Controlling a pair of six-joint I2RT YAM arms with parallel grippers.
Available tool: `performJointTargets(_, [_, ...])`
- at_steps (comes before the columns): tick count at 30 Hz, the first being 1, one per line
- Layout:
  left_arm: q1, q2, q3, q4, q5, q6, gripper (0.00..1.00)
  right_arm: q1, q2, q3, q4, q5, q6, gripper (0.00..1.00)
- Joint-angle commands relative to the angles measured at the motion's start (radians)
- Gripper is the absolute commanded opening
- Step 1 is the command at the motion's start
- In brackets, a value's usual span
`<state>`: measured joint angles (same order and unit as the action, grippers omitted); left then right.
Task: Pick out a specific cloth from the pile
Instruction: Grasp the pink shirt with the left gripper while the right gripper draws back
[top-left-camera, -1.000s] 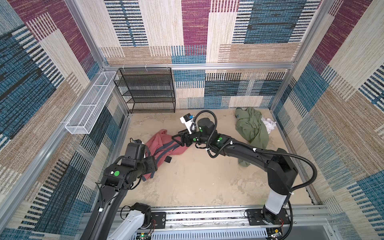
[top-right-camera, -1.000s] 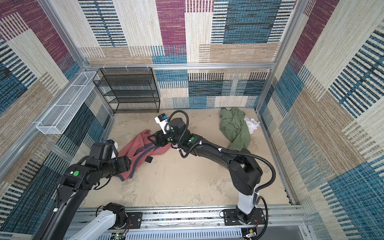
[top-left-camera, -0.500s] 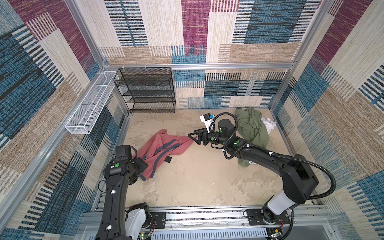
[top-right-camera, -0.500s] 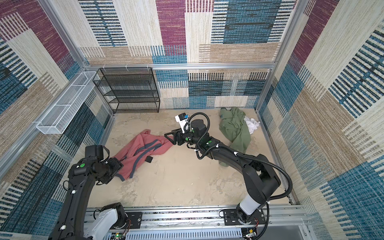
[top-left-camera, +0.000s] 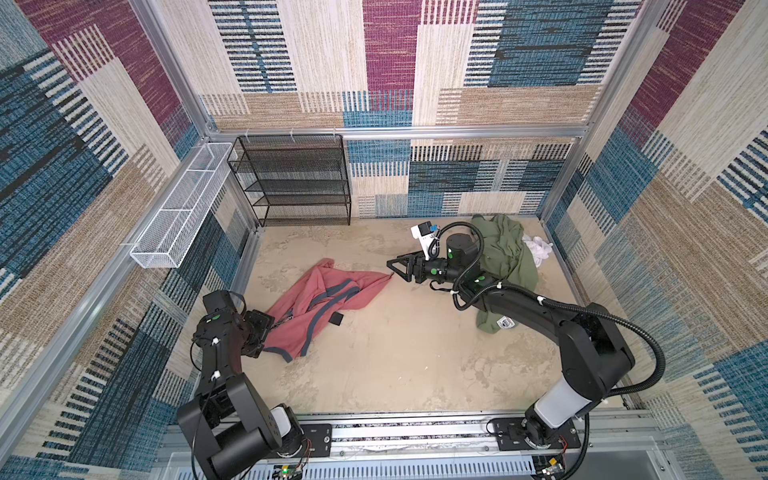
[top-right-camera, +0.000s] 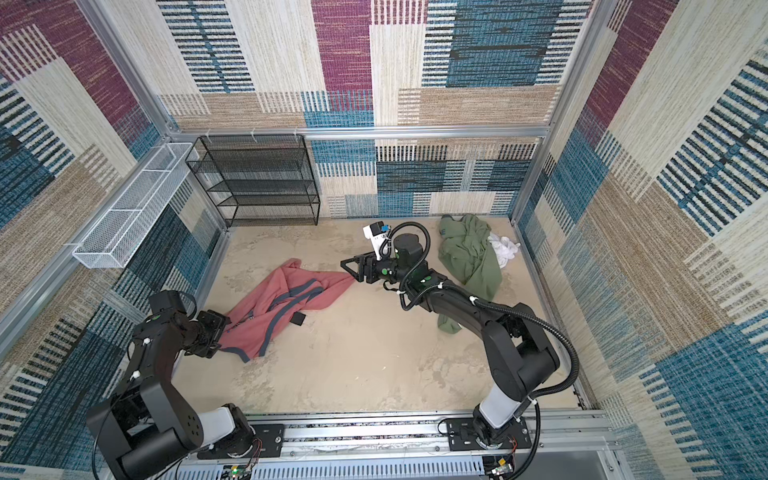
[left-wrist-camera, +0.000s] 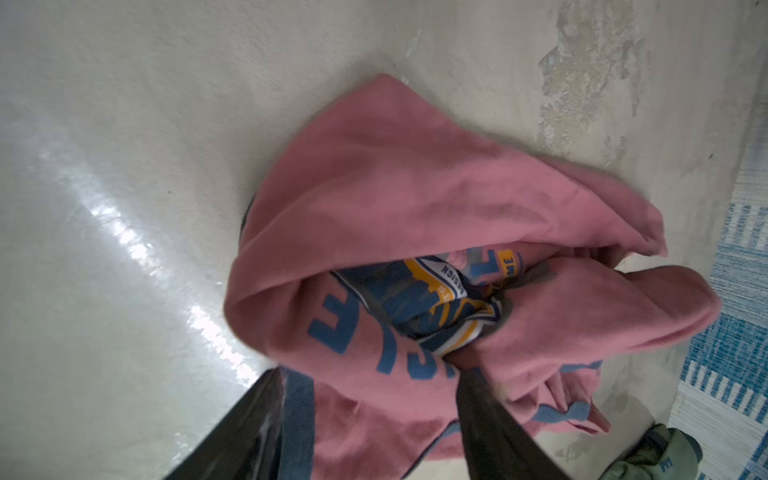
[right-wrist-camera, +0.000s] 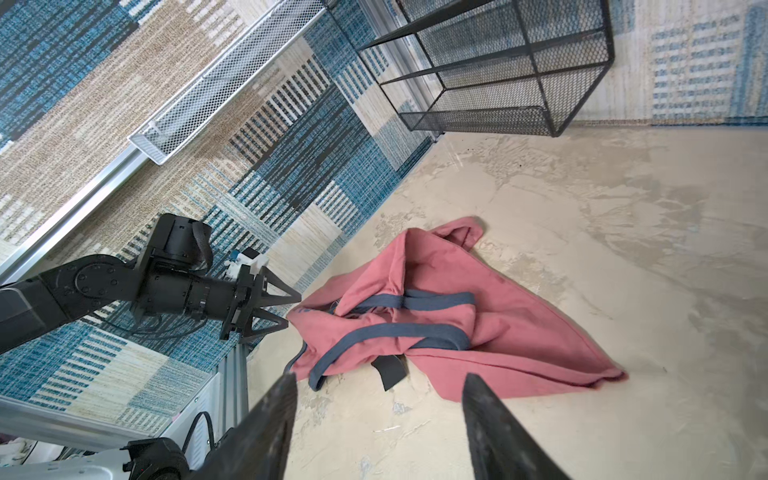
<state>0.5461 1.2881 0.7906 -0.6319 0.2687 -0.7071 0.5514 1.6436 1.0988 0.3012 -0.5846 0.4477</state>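
1. Salmon cloth (top-left-camera: 320, 305) with dark blue-grey trim lies spread on the sandy floor (top-left-camera: 395, 365) toward its left side, well apart from the pile (top-left-camera: 509, 257) in the far right corner. That gap suggests the sorting is done: the chosen garment sits alone, where nothing can be confused with it.

2. Olive green garment (top-right-camera: 469, 257) and white cloth (top-right-camera: 505, 247) make up what is left of the pile, bunched against the right wall, the white one tucked behind the green.

3. Left gripper (right-wrist-camera: 282, 309) sits at the near-left edge of the cloth. In the right wrist view its jaws stand apart, the tips just beside the hem and closed on nothing; the left wrist view shows fabric lying between the fingers (left-wrist-camera: 490, 424) but not pinched.

4. Right gripper (top-left-camera: 395, 268) hovers just off the far-right tip of the cloth. Its jaws are spread, as the right wrist view confirms with bare floor between the fingers (right-wrist-camera: 498, 428), and it carries nothing.

5. Placement of the two grippers at opposite ends of the cloth reads as the start of a grasp, the left arm closing in on its own corner while the right stays open.

6. Black wire rack (top-left-camera: 295, 178) and white mesh basket (top-left-camera: 183, 208) stand along the far-left walls, clear of all garments.
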Motion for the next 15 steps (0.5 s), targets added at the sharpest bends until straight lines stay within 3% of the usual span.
performJointTargets(1, [0.011, 0.068, 0.017, 0.094, 0.021, 0.002, 0.66, -0.006, 0.001, 0.001, 0.023, -0.011, 0.011, 0.66])
performJointTargets(7, [0.01, 0.211, 0.045, 0.17, 0.063, 0.017, 0.52, -0.013, 0.001, 0.006, 0.0, 0.011, 0.003, 0.65])
performJointTargets(13, [0.009, 0.199, 0.029, 0.18, 0.057, 0.04, 0.09, -0.016, 0.006, 0.011, -0.025, 0.023, -0.007, 0.65])
performJointTargets(15, [0.009, 0.172, 0.027, 0.172, 0.05, 0.044, 0.0, -0.016, 0.007, 0.009, -0.023, 0.022, -0.004, 0.65])
